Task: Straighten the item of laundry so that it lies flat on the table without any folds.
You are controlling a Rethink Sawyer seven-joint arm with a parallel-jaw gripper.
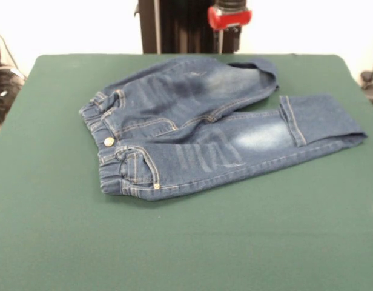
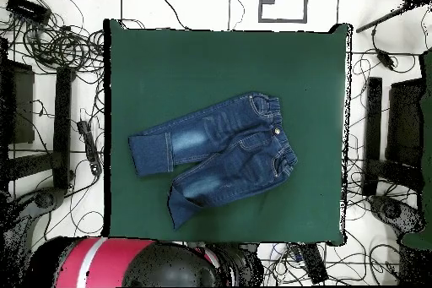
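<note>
Jeans [image 1: 201, 130] lie on green table [image 1: 235, 242], front up, legs splayed, one cuff turned up, other leg end folded. Gripper [image 1: 229, 18] above far edge; opening can't tell.

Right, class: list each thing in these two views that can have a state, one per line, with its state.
jeans: lying on the table, front side up, not fully flat; far leg's end folded back on itself, near leg's cuff turned up.
table: green top, holding only the jeans.
robot arm: drawn back at the table's far edge, not touching the jeans; gripper state cannot be told.
</note>
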